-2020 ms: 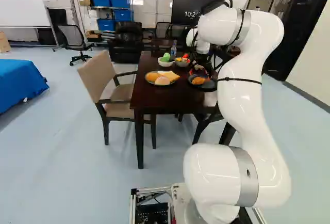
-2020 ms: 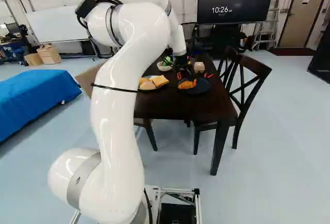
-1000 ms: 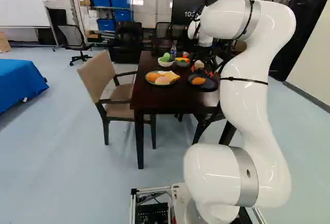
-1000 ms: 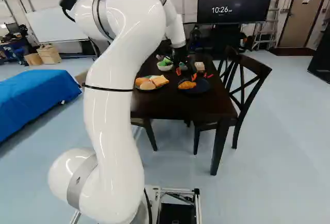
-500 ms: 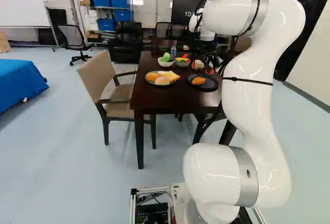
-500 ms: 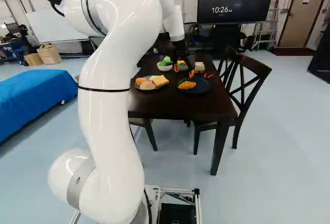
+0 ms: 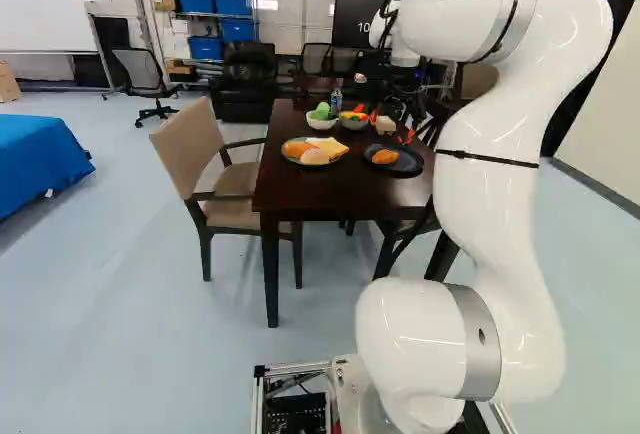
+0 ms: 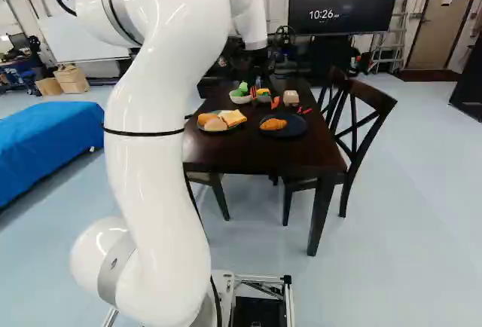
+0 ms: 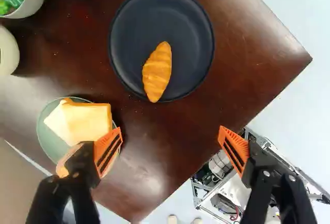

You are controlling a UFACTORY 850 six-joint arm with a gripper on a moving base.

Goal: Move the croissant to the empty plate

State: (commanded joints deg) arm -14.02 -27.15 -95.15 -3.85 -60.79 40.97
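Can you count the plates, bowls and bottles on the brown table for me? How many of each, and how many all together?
Plates: 2 (dark plate under the croissant, green plate)
Bowls: 2 (white bowl, grey bowl)
Bottles: 1 (clear bottle)
Total: 5

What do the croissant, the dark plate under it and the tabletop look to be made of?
Croissant: perhaps moulded plastic or foam, going by its even orange-brown and smooth ridges; real pastry isn't ruled out.
Dark plate: matte, probably ceramic or plastic, with only soft shading.
Tabletop: likely varnished wood, red-brown with glossy highlights.
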